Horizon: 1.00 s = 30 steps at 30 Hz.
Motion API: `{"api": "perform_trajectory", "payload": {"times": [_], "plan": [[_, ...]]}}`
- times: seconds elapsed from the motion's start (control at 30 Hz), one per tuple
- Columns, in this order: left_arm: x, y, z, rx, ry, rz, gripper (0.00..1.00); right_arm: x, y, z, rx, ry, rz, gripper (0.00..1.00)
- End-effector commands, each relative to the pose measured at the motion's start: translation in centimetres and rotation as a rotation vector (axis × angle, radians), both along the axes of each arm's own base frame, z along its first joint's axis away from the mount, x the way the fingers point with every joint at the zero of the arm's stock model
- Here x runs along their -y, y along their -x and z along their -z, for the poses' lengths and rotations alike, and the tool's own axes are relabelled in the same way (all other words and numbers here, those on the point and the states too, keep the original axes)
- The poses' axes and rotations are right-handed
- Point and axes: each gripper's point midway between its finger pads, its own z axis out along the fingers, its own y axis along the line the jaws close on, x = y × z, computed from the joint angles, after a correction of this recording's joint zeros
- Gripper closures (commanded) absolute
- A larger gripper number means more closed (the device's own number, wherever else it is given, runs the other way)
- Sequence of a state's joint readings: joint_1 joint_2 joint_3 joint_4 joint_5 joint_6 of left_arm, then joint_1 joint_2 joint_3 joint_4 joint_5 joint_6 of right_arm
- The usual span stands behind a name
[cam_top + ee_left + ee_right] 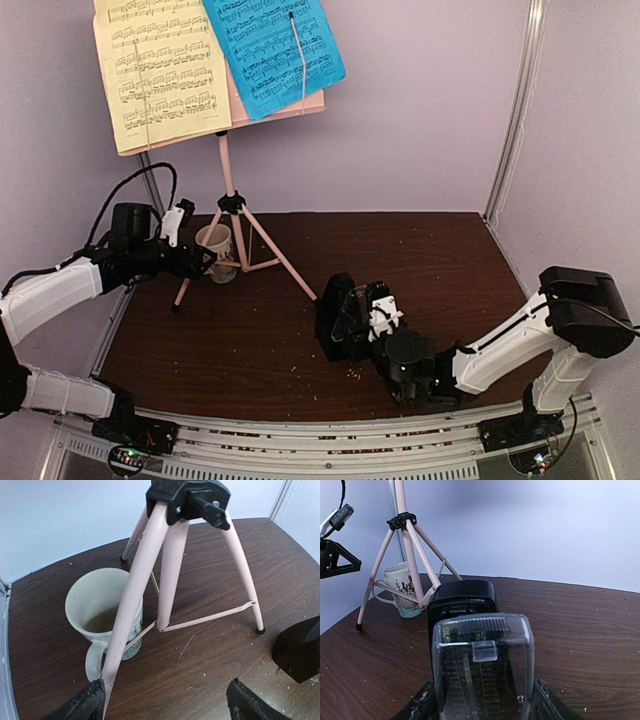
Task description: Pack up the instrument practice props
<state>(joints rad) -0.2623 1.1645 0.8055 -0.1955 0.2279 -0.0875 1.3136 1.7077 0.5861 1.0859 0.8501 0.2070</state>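
Clear cover (482, 665): closest to R wrist cam, upright, gripped low down betw R fingers (421, 705), one at its 9 o'clock side, other at 3.
Metronome (462, 597): black body right behind cover at 12 o'clock; can't tell if cover is seated on it or just in front. Top cam: near middle of tabletop (430, 260).
L fingers (82, 705): spread wide, gripping nothing; low by tripod, nearest leg runs down just beside the 9 o'clock finger.
Music stand (228, 160): pink, upright at abt 10 o'clock on tabletop, three legs splayed under black hub.
Yellow page (160, 70): on stand's desk, left part.
Blue page (270, 50): at 3 o'clock of yellow, tilted, edges meeting.
Mug (215, 250): beige, upright, inside the tripod legs, behind nearest leg in L wrist cam; handle at 6 o'clock there.
Tabletop finish: dark wood, pale specks scattered.
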Motion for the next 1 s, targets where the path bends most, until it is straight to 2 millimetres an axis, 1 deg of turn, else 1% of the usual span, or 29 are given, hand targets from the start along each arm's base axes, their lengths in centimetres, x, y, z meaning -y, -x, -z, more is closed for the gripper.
{"api": "perform_trajectory", "payload": {"times": [0.0,0.4,0.97], "plan": [[0.1,-0.3,-0.2,0.027,0.005,0.011,0.13,0.3,0.2,0.2,0.009,0.009,0.026,0.53],[0.1,-0.3,0.0,0.021,0.006,0.013,0.13,-0.5,0.7,0.2,0.027,0.046,0.036,0.53],[0.2,-0.3,0.1,0.017,0.007,0.015,0.13,-0.9,0.5,0.6,0.022,0.065,0.054,0.53]]}}
